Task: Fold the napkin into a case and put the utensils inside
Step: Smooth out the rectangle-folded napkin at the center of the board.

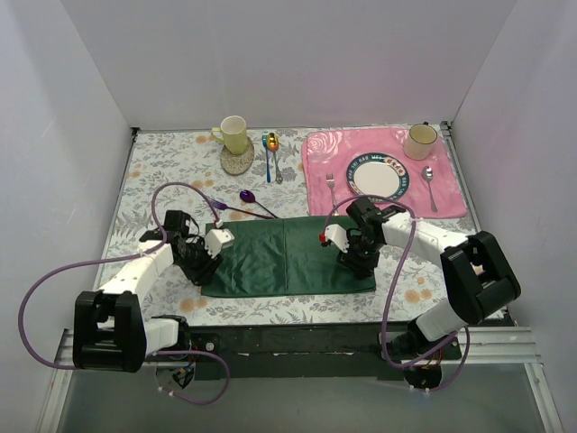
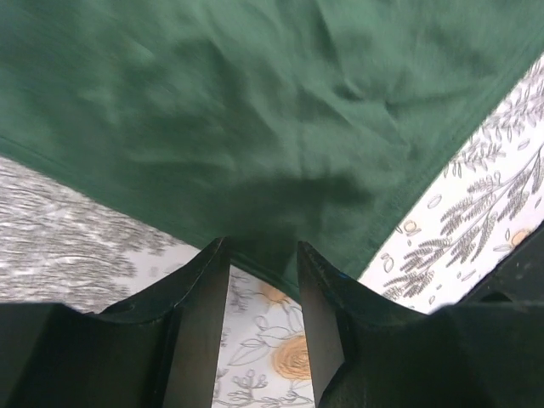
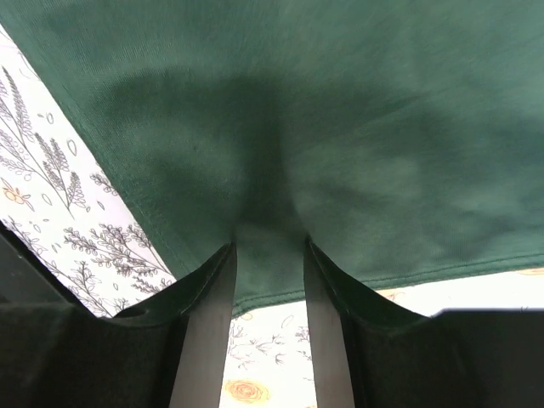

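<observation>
Napkin (image 1: pixel 288 257) flat on table (image 1: pixel 162 171), centre crease only; no pocket yet. Purple spoon (image 1: pixel 247 196), purple fork (image 1: pixel 236 209) just beyond far edge, not loaded. Most work left, by my read. Your left gripper (image 2: pixel 262 251), right gripper (image 3: pixel 269 242): fingers partly apart, straddling near hem, not clamped.

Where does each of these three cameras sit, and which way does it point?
Top external: above and behind the robot, looking down on the table; left arm and right arm show.
Left wrist: on the left arm, looking down past the left gripper at a napkin corner.
Right wrist: on the right arm, past the right gripper at another napkin corner.
Shared: all three see the napkin.
</observation>
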Controlling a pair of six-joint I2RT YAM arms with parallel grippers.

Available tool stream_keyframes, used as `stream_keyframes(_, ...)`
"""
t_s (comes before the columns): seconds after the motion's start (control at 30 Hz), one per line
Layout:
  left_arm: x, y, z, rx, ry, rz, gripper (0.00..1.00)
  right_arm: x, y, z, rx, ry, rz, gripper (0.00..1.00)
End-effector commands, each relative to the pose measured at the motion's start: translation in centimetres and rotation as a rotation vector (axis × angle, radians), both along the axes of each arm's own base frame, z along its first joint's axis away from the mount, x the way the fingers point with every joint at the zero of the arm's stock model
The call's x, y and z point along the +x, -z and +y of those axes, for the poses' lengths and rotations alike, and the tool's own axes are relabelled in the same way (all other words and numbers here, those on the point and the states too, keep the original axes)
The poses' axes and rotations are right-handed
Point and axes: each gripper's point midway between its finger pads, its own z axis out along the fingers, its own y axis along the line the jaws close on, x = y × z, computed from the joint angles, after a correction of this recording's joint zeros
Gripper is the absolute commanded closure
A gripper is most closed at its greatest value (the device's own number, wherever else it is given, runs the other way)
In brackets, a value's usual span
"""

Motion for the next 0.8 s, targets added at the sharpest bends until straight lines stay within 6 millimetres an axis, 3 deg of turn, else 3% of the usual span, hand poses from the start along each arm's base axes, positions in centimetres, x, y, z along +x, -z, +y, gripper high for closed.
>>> stream_keyframes(0.0,-0.9,1.1,0.6,0.053,0.036,-0.027,0.64,-1.4,1.3,-0.5,-0.019,-0.014,0.035,0.56)
stream_keyframes(0.23,-2.0,0.0,1.0,0.077,0.094,-0.048,0.64,-5.3,1.6,-1.6,-0.046,-0.085,0.11,0.58)
stream_keyframes(0.4,-2.9,-1.7,0.8,0.071,0.183,-0.058,0.66,-6.6,0.9,-2.1,-0.058,-0.141,0.124,0.58)
stream_keyframes(0.53,0.0,-5.1,-0.7,-0.004,0.132,-0.156,0.63,-4.2,-1.5,-0.4,-0.003,-0.109,0.041,0.58)
stream_keyframes(0.6,2.7,-6.2,-1.6,-0.054,0.069,-0.169,0.6,-2.2,-3.4,1.4,0.053,-0.086,-0.012,0.57)
stream_keyframes(0.67,4.5,-6.2,-2.4,-0.079,0.051,-0.159,0.6,-0.8,-4.1,2.5,0.078,-0.048,-0.03,0.57)
stream_keyframes(0.77,6.7,-5.3,-3.5,-0.068,0.053,-0.152,0.62,0.6,-3.2,2.7,0.054,-0.024,-0.051,0.57)
